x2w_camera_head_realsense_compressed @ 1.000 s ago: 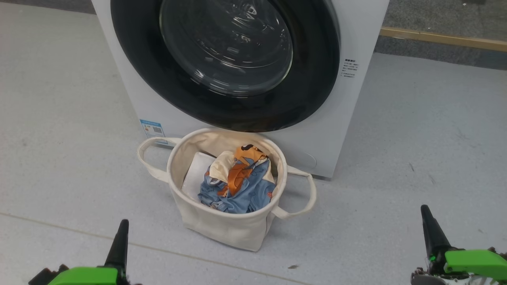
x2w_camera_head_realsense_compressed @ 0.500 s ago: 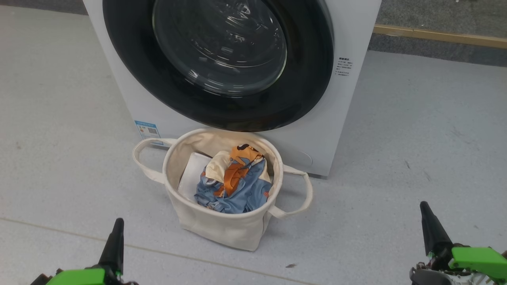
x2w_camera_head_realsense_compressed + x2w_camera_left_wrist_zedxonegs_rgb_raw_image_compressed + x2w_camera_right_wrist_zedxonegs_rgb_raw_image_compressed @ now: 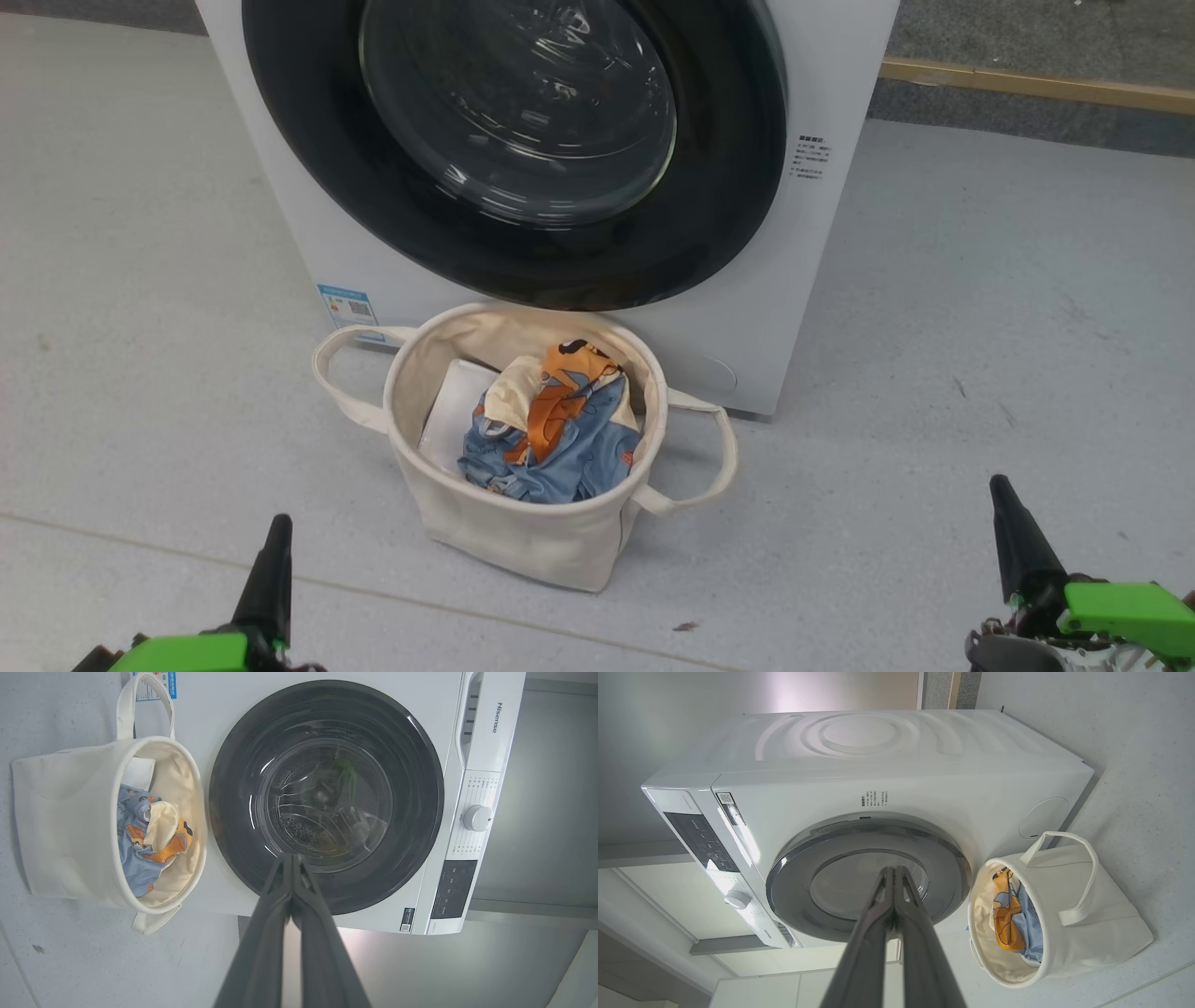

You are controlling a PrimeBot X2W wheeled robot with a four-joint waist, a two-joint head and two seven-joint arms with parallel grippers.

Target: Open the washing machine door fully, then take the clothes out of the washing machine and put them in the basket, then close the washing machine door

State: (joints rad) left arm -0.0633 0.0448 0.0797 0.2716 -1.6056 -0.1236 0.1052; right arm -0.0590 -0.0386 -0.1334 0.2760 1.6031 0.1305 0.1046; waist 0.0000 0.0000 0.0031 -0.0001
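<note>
L gripper (image 3: pixel 278 523) & R gripper (image 3: pixel 1001 485): fingers pressed together, holding nothing; clothes (image 3: pixel 551 439) lay in basket (image 3: pixel 523 546) on floor (image 3: pixel 980 373), below closed door (image 3: pixel 728 205).

Blue-orange print clothes (image 3: pixel 551 434), cream basket (image 3: pixel 523 537).

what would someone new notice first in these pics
The big glossy black washing machine door, shut, dominates the top of the head view. In front of it a cream basket holds the blue and orange clothes. The left pincer and right pincer sit shut at the bottom corners.
</note>
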